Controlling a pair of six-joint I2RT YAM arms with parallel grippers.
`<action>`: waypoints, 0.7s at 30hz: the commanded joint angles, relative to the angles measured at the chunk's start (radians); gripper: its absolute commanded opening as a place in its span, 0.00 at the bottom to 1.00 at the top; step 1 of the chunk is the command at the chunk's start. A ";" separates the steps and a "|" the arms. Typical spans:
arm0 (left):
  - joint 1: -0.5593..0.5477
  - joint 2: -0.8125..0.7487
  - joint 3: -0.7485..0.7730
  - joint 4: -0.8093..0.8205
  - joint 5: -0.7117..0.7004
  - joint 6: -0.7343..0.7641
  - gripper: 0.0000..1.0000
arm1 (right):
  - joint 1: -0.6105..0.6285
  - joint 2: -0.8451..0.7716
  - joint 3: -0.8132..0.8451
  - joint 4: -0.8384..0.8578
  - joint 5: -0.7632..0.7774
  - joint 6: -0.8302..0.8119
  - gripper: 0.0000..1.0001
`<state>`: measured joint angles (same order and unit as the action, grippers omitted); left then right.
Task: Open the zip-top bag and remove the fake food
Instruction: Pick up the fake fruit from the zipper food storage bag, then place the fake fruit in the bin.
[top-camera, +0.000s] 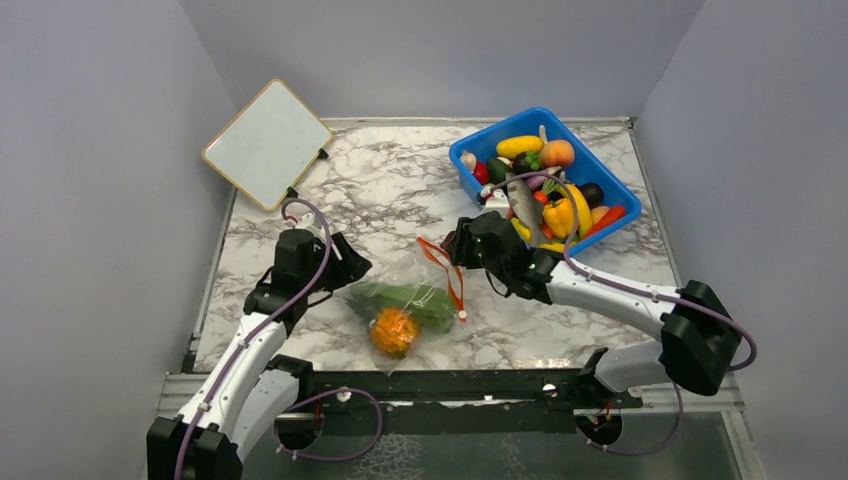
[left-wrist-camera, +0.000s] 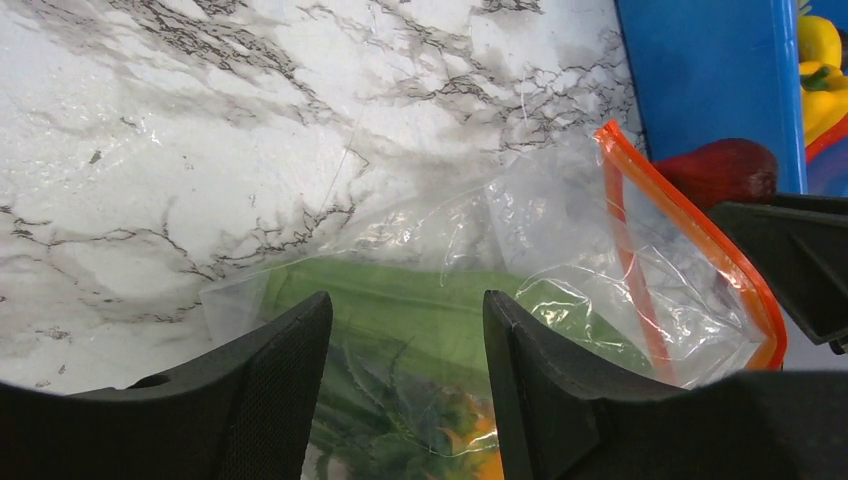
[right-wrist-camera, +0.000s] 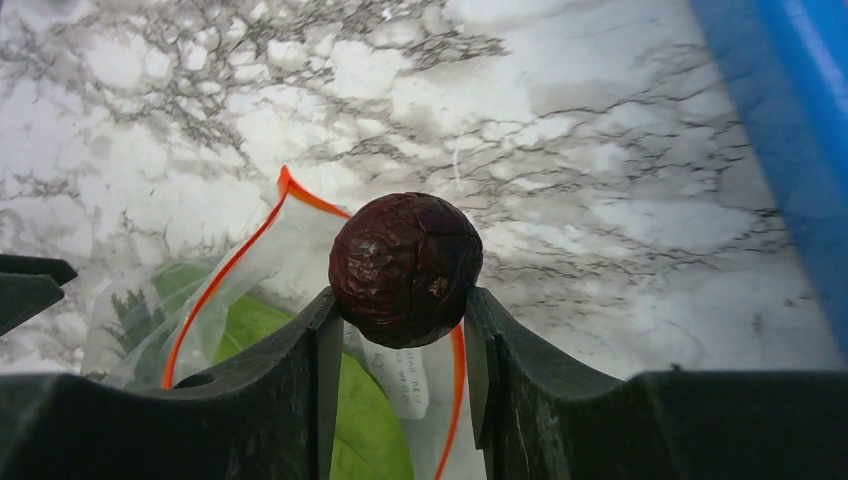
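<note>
The clear zip-top bag (top-camera: 420, 285) lies mid-table, its orange zip strip (top-camera: 447, 268) gaping toward the right arm. Inside it are fake food pieces: a long green leaf (top-camera: 405, 298) and an orange pineapple (top-camera: 394, 331). My left gripper (top-camera: 345, 268) hovers open over the bag's left end; in its wrist view the fingers straddle the leaf (left-wrist-camera: 420, 320) with nothing between them. My right gripper (top-camera: 462, 243) is at the bag's mouth, shut on a round dark maroon fake fruit (right-wrist-camera: 405, 268), with the zip strip (right-wrist-camera: 225, 275) below it.
A blue bin (top-camera: 500, 128) full of several toy fruits and vegetables stands at the back right, close behind the right arm. A small whiteboard (top-camera: 268, 143) leans at the back left. Grey walls enclose the marble table (top-camera: 380, 180).
</note>
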<state>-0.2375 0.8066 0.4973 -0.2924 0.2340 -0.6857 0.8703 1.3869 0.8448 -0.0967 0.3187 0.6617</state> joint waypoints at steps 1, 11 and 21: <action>-0.002 -0.040 0.023 0.008 -0.010 -0.003 0.60 | -0.002 -0.106 -0.021 -0.081 0.196 -0.050 0.24; -0.002 -0.085 0.035 0.029 0.018 -0.005 0.64 | -0.229 -0.275 0.005 -0.122 0.245 -0.227 0.26; -0.002 -0.098 0.063 0.064 0.106 -0.014 0.71 | -0.751 -0.243 0.066 -0.216 -0.112 -0.274 0.27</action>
<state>-0.2375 0.7185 0.5095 -0.2771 0.2657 -0.6907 0.2863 1.1095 0.8673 -0.2497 0.3729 0.4187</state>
